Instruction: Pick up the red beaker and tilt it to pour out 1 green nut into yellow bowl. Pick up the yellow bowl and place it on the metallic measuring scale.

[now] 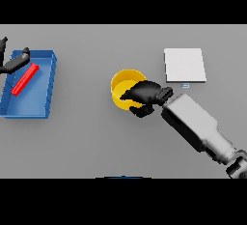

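- My left hand (14, 63) shows at the table's (91, 137) far left edge, over the far-left corner of the blue tray (48, 93); only a dark finger or two reaches over the tray's upper corner, and whether that hand is open or closed I cannot tell.
- The tray sits along the left side of the table, and the red beaker (25, 79) lies on its side inside it, slanted from the tray's lower left toward its upper middle, just beside my left hand.
- No green nut can be made out in the tray or elsewhere from here.
- The yellow bowl (123, 85) rests near the middle of the table, well apart from the tray.
- My right hand (144, 95) lies over the bowl's right rim, fingers curled across the top and the thumb tucked below the lower edge, clamping the rim.
- My right arm runs from the table's lower right corner up to that hand.
- The scale (185, 65), a pale square plate, sits toward the table's upper right, near the bowl but not touching it, with a small light tab at its lower edge.
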Motion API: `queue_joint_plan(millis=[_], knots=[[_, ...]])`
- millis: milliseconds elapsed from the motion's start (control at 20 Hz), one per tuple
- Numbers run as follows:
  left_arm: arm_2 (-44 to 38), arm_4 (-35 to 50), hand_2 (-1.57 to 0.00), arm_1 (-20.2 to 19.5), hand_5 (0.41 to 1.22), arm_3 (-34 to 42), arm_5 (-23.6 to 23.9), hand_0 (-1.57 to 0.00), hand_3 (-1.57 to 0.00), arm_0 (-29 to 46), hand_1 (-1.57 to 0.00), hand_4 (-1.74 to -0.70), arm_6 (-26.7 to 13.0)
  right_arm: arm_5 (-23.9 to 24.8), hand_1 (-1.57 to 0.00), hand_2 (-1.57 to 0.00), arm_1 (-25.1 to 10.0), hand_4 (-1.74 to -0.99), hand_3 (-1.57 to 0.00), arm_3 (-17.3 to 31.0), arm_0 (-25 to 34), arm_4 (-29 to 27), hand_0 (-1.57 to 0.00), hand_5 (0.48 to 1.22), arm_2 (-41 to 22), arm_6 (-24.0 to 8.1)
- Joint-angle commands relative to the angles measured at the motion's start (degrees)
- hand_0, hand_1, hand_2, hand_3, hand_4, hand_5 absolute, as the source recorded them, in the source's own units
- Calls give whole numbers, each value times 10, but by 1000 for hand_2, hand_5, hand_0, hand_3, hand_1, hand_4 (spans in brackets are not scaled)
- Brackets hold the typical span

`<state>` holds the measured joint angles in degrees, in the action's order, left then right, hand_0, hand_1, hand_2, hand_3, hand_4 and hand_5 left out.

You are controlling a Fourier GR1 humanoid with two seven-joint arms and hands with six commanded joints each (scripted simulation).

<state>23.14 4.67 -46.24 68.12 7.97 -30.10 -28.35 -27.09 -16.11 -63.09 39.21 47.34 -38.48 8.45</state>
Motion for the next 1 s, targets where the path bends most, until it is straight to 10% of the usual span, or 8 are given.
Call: queue_joint_plan(millis=[0,250,950], knots=[[-2,3,1,1,725,-1,0,1,1,2,1,-795,6,-11,-664,-624,-5,-1488,-472,-8,-2,-6,-721,1016,1,3],[-3,3,1,-8,727,16,4,1,1,8,1,-799,-3,-48,-1274,-1261,-10,-1649,-1019,-12,3,-22,-1292,1154,-2,-5],[1,-2,1,-8,719,23,9,1,1,7,1,-798,-13,-108,-1558,-1529,-79,-1728,-1348,-135,25,-85,-1559,1218,38,-58]])
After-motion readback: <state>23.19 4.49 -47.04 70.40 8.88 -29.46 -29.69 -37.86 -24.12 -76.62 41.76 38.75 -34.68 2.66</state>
